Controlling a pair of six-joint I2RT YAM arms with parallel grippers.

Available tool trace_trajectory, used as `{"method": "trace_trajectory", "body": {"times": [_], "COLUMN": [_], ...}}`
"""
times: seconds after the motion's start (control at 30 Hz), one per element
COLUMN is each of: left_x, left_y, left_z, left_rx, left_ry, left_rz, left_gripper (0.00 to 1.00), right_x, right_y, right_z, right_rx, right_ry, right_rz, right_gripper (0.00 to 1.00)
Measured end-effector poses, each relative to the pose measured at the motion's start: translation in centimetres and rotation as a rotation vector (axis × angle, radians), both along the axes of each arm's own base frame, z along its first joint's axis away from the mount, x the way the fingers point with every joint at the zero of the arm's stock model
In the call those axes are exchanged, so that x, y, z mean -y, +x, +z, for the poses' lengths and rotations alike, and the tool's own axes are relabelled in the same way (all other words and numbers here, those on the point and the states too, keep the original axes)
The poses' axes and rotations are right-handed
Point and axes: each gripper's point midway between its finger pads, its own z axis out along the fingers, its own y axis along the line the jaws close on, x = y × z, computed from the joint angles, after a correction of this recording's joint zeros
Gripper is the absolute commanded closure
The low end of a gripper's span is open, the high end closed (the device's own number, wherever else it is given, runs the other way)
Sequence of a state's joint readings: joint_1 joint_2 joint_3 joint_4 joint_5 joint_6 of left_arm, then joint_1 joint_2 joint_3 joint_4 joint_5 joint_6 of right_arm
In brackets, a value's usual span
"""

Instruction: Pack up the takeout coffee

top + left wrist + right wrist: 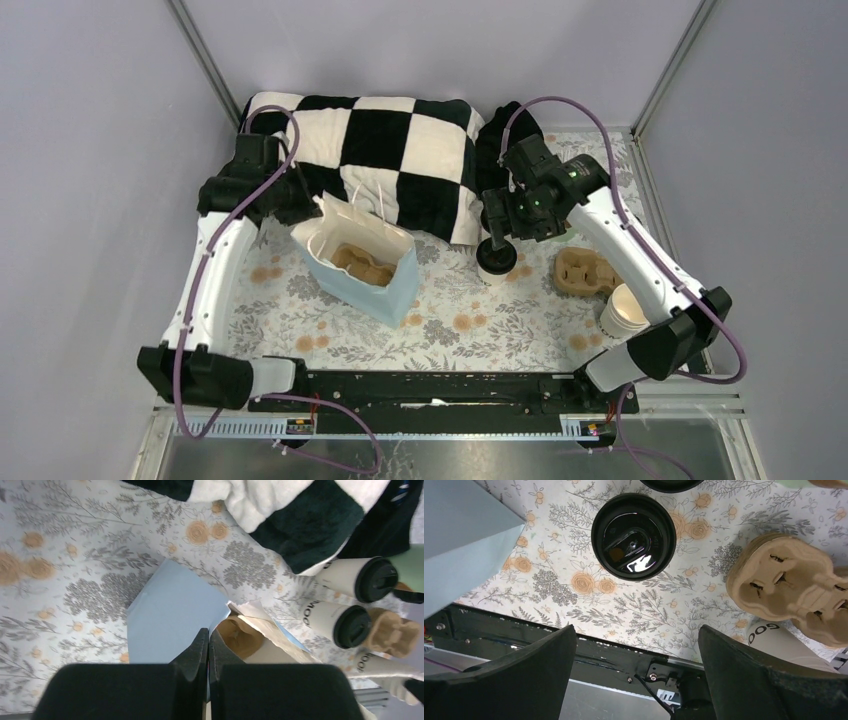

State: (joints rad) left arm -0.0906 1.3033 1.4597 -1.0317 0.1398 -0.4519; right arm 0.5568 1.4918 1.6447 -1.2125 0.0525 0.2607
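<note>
Closest to the arms, on the flowery surface, is a stack of white cups with no lid. Just past it lies a brown cup tray.

A bit farther, to the left, stands a blue paper bag. Its top is open, and a second brown tray sits down inside it.

The left jaws are at the far corner of the bag's top. They are pressed together. I cannot tell if a bit of the bag's edge is caught between them.

To the right of the bag stands a takeout coffee, upright on the surface, with its black lid on. It is not in the bag yet. The right jaws hang over it, spread wide, and hold nothing. A second coffee stands close behind the first, next to a green cup. At the very back lies a black and white blanket.

I think the next job is to grab the coffee and put it in the bag. Here is what could go wrong:

- The jaws could come down off to one side and bump the cup. Then it could tip and spill.
- The cup is paper. A hard squeeze could crush it or pop the lid off.
- The other coffee is very near, so a wide jaw could knock it.
- The bag is thin. If its top flops shut, the cup could hit the edge and push the bag over.
- The cup has to land in a hole of the tray inside, or it may lean.
</note>
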Motion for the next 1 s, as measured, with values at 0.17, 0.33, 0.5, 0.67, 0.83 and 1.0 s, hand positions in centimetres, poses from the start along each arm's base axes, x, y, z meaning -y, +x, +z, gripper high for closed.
{"method": "trace_trajectory", "body": {"times": [0.17,0.33,0.5,0.67,0.83,1.0], "left_x": [1.2,2.0,2.0,1.9,1.8,1.8], "left_y": [-2.2,-4.1,-4.3,-4.3,-4.5,-4.5], "left_z": [1.2,0.5,0.3,0.2,0.1,0.0], "left_rx": [0.009,-0.020,-0.033,-0.029,-0.030,-0.026], "left_ry": [-0.117,-0.185,-0.188,-0.174,-0.159,-0.147], "left_rz": [0.052,0.068,0.066,0.055,0.038,0.023], "left_gripper": [1.00,0.98,0.96,0.94,0.94,0.94], "right_x": [-1.0,-3.0,-3.0,-2.6,-2.7,-3.1], "right_y": [0.9,1.8,1.7,2.5,2.7,2.9], "right_z": [-2.5,-5.4,-7.4,-7.7,-8.3,-9.4], "right_rx": [-0.045,-0.075,-0.080,-0.040,-0.032,-0.045], "right_ry": [0.003,0.022,-0.009,-0.045,-0.047,-0.057], "right_rz": [-0.058,-0.160,-0.232,-0.274,-0.293,-0.311], "right_gripper": [0.03,0.03,0.07,0.09,0.08,0.07]}}
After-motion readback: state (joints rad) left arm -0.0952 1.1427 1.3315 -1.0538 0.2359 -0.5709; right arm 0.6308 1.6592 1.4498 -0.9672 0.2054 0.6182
